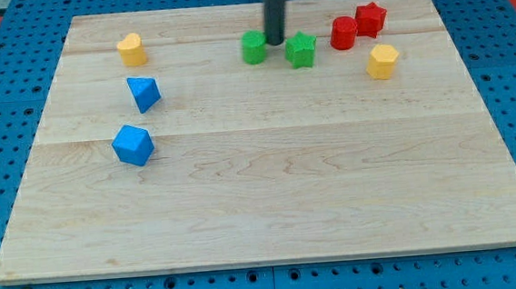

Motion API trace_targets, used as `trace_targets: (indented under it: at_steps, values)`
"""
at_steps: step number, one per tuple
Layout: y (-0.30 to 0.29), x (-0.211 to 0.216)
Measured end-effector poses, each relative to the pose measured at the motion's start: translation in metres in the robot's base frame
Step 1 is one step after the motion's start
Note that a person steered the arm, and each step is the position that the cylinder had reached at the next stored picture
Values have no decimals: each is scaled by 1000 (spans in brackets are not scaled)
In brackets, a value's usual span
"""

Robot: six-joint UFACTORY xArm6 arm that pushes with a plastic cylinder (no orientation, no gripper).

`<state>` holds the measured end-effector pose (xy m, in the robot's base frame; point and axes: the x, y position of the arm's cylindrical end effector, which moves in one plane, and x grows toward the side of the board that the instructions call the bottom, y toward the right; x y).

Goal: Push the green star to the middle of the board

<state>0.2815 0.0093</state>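
The green star [301,49] lies near the view's top, right of centre, on the wooden board [271,198]. A green cylinder-like block [253,47] sits just to its left. My tip [275,41] stands between the two green blocks, slightly above them in the view, close to both; I cannot tell if it touches either. The rod rises straight up out of the view's top.
A red cylinder [343,33] and a red star [370,19] sit right of the green star. A yellow block [382,62] lies below them. At the left are a yellow block [131,49] and two blue blocks [143,93] [133,145].
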Motion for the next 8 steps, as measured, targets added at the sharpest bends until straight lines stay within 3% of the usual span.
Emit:
trace_targets:
  at_steps: [3,5,6,8]
  values:
    - [-46,27]
    - [59,-31]
    - [90,-16]
    - [8,44]
